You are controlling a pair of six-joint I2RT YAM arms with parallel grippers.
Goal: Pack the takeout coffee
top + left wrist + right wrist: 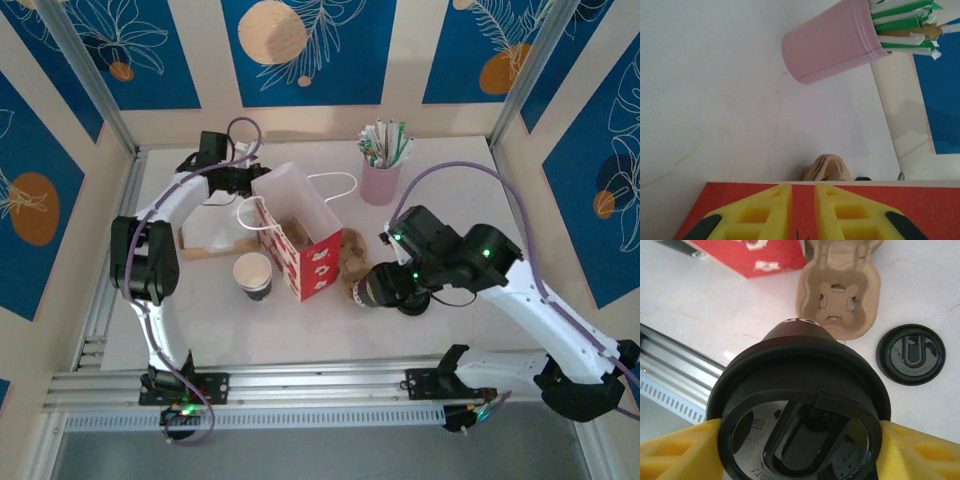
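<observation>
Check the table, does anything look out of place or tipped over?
Yes. The lidded cup in the right gripper is tilted far off upright, so it could leak. A spare lid lies loose by the carrier, and an open cup stands uncovered.

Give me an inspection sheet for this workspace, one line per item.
Surface: white veined table, no spills seen.
Job's things: open paper cup stands upright left of the open red-and-white bag; a black lidded cup is off the table in a tool.
Clutter: cardboard cup carrier, loose black lid, pink cup of straws at the back.
Grippers: left tool shut on the bag's wall at its rim; right tool shut on the lidded cup.
Cables: left cable loops above the left arm; right cable arcs over the right arm.
Surroundings: blue leaf-print wall panels, metal frame posts.
</observation>
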